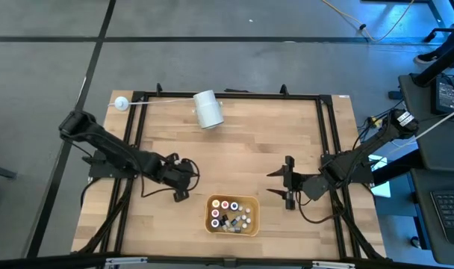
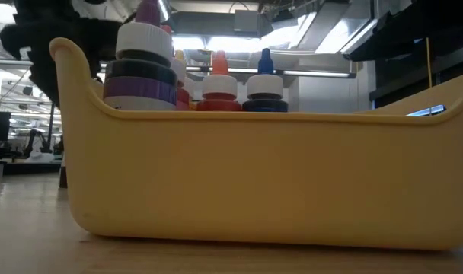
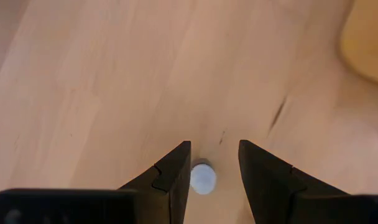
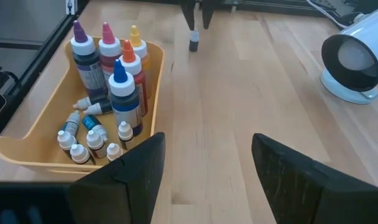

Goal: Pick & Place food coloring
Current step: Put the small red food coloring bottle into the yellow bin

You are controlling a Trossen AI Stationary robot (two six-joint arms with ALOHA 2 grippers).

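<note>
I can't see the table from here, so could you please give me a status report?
Left claw open above small bottle on table. Right claw open, idle. Path to yellow bin looks clear.

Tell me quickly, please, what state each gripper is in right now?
Left gripper: jaws parted above a small white-capped bottle standing on the table, not gripping it.
Right gripper: open, holding nothing, beside the yellow bin.

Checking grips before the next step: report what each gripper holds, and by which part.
The left gripper stands over a small white-capped bottle and does not hold it. The right gripper is open and holds nothing.
</note>
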